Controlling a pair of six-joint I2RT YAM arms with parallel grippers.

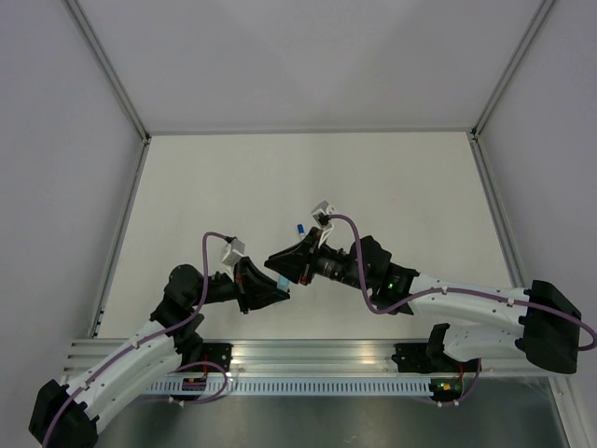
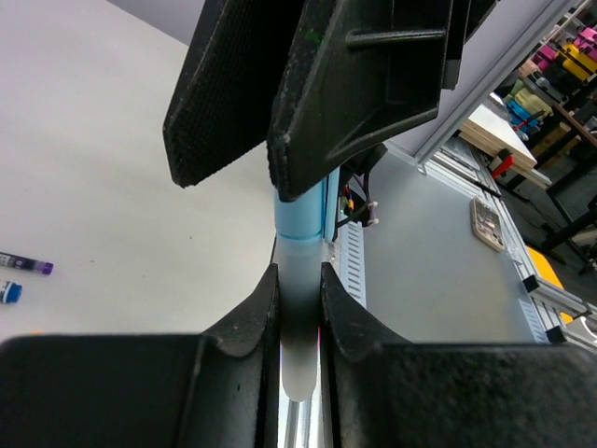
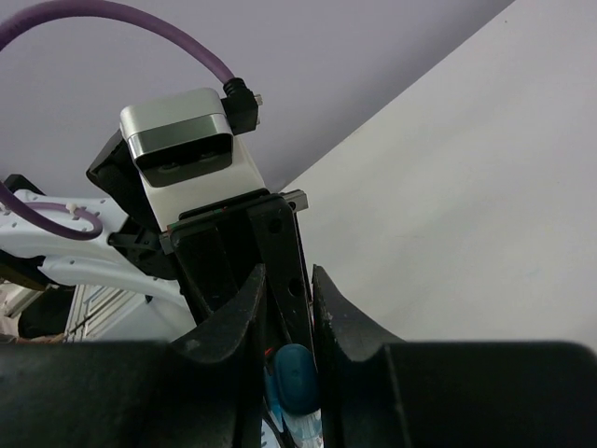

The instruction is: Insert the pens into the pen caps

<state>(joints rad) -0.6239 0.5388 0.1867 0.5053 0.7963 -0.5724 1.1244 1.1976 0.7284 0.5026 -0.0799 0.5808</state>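
Note:
My left gripper [image 1: 275,294] [image 2: 298,280] is shut on the white-barrelled pen [image 2: 298,322], which slants up between its fingers. My right gripper [image 1: 278,259] [image 3: 284,280] meets it tip to tip and is shut on the light blue pen cap [image 2: 301,210] [image 3: 297,375]. The cap sits on the upper end of the white pen, in line with it. They show as a light blue spot [image 1: 282,282] between the two grippers in the top view. The dark pen [image 2: 26,265] and the dark blue cap [image 2: 9,292] [image 1: 298,228] lie on the table, close together.
The white table [image 1: 392,187] is walled by grey panels with aluminium posts. An aluminium rail [image 1: 317,359] with the arm bases runs along the near edge. Purple cables [image 1: 210,245] loop over both wrists. The right wrist camera [image 1: 324,211] hangs beside the dark blue cap.

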